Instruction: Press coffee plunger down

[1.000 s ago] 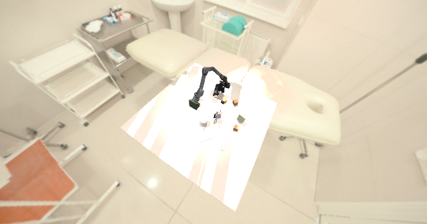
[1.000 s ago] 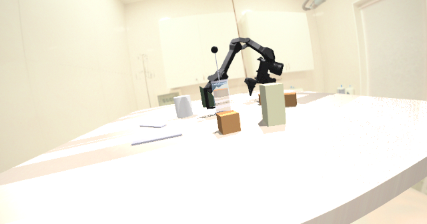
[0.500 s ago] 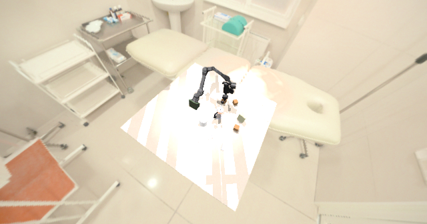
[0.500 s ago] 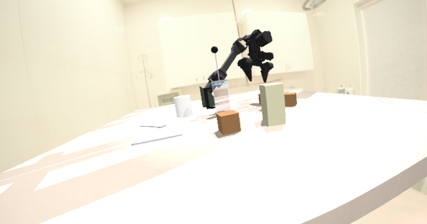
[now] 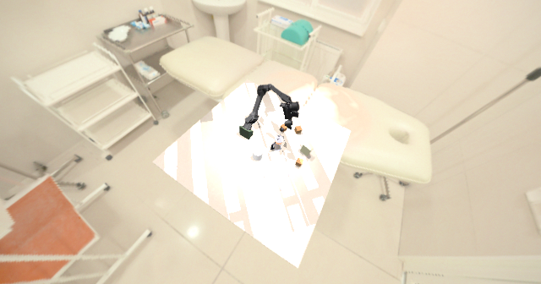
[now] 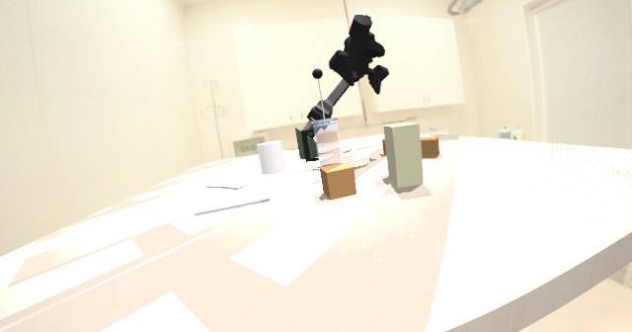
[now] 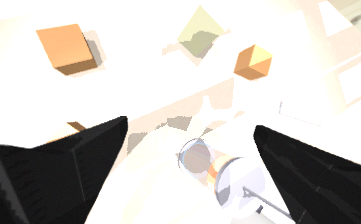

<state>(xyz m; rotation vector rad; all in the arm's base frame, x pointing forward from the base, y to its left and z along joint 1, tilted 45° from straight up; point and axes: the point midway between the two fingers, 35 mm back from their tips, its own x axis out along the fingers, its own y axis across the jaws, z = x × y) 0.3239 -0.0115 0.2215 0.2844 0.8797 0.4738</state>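
Fingers spread wide and holding nothing, the gripper [image 6: 373,77] hangs high in the air, well above the worktop [image 6: 494,213], at the end of the raised black arm [image 6: 336,95]. From where the exterior view stands, it sits up and to the right of the coffee press [image 6: 328,141], clear of it and touching nothing.

The coffee press stands upright near the middle of the worktop, a clear glass cylinder with a thin rod rising straight from it to a small black ball, the plunger knob [image 6: 317,73]. The rod is fully extended, so the plunger is not yet pressed down. Just in front of the press sits an orange-brown cube [image 6: 338,180], close to its base. To the right stands a tall pale green block [image 6: 403,155], and behind that another brown cube [image 6: 429,146]. A white cylinder [image 6: 271,157] stands to the left of the press, apart from it, and the arm's dark green base [image 6: 306,144] is just behind the press.

Looking down through the wrist view, the two dark fingers frame the scene wide apart, with the glass press [image 7: 201,160] seen below between them, nearer the right finger, its thin rod running off toward the bottom edge. Two orange cubes and the green block lie farther off at the top of that view.
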